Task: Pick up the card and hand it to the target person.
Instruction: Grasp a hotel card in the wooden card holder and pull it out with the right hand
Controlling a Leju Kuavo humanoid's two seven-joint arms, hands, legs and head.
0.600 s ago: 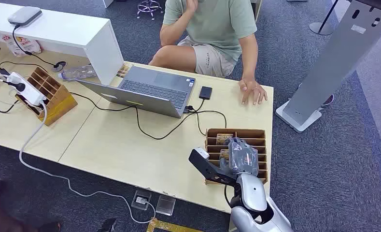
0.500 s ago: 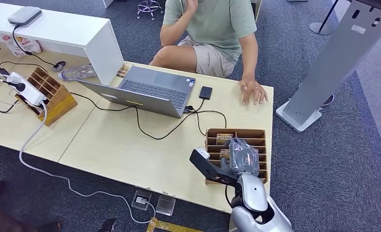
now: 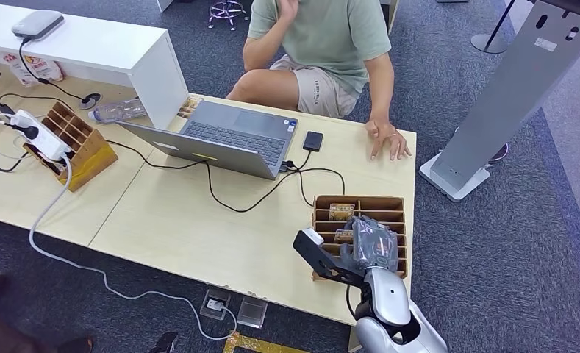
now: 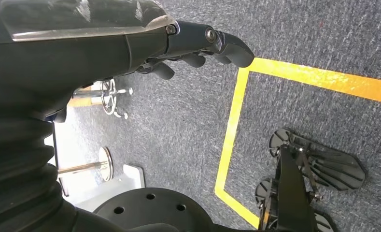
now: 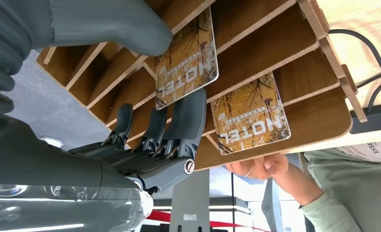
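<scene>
The card [image 5: 186,58], a yellow one printed with the word HOTEL, stood in a slot of the wooden rack [image 3: 389,204] near the right front corner of the tabletop [image 3: 198,228], and a second card [image 5: 250,113] of the same kind stood two slots further toward the person. The right robot hand [image 5: 166,87] was at the first card, with the thick thumb on one side of it and the dark fingers [image 5: 188,118] on the other side; they looked to touch the card, but whether the grip was firm I could not tell. Compared with the pictures half a second before, this hand had moved a little toward the front edge of the tabletop and lower over the rack, so I judge that the grasp was being settled and the lift was not yet begun. The left robot hand [image 4: 198,46] hung over the grey carpet with its fingers nearly straight and nothing in them. The person's hand [image 3: 388,140] rested near the far right corner and had shifted slightly. Further along the tabletop stood an open laptop [image 3: 228,136], a small black device [image 3: 313,140], black cables, another wooden rack [image 3: 77,143] and a white power strip [image 3: 40,132] toward the left end. Around was grey carpet, with a yellow line on the floor [image 4: 232,125].
</scene>
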